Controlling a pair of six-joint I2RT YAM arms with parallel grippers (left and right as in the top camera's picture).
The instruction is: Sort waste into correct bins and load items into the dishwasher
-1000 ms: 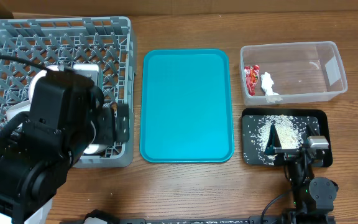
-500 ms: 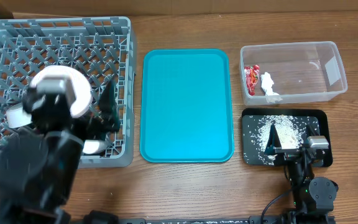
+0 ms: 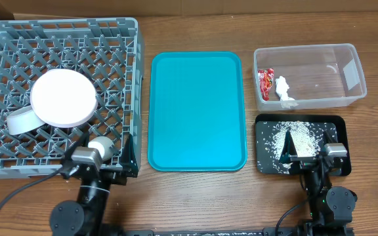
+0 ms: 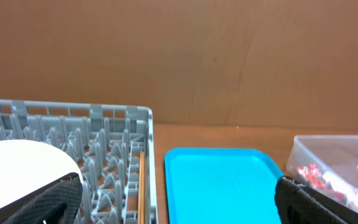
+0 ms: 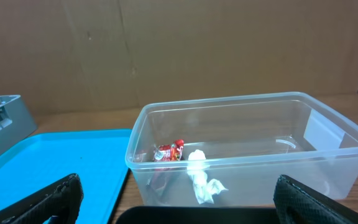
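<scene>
Waste, wrapper: the red snack wrapper [image 3: 265, 81] lies inside the clear plastic tub [image 3: 338, 97], at the tub's 9 o'clock end.
Waste, tissue: the crumpled white tissue [image 3: 284, 89] sits in the same tub, just beside the wrapper at its 4 o'clock.
Waste, rice: the white rice grains [image 3: 293, 136] are scattered in the black tray [image 3: 338, 126], at 4 o'clock on the table.
Dishes, large plate: the large white plate [image 3: 63, 98] rests on the pegs of the grey dish rack [image 3: 58, 27], which fills the 9 o'clock side of the table.
Dishes, smaller round piece: a white rim [image 3: 18, 120] pokes out from under the plate at its 8 o'clock; I cannot tell whether it is a plate or a bowl.
Dishes, cup: a small white cup [image 3: 101, 145] stands at the rack's 5 o'clock corner.
Dishes, chopsticks: the wooden chopsticks [image 4: 140, 186] lie along the rack's 3 o'clock wall.
Teal serving tray [image 3: 197, 110]: at table centre, with nothing on it.
Left gripper [image 4: 179, 210]: jaws spread wide, holding nothing, still moving at the rack's 6 o'clock edge.
Right gripper [image 5: 179, 210]: jaws spread wide, empty, at the black tray's 6 o'clock edge.
Progress: sorting and loading look finished or nearly so, with no loose item left on the wood. One dish is not accounted for and may be hidden under the plate.
Writing: none readable. The wrapper's print is too small, and a pale label patch [image 3: 350, 69] on the tub's 3 o'clock wall shows no legible text.
</scene>
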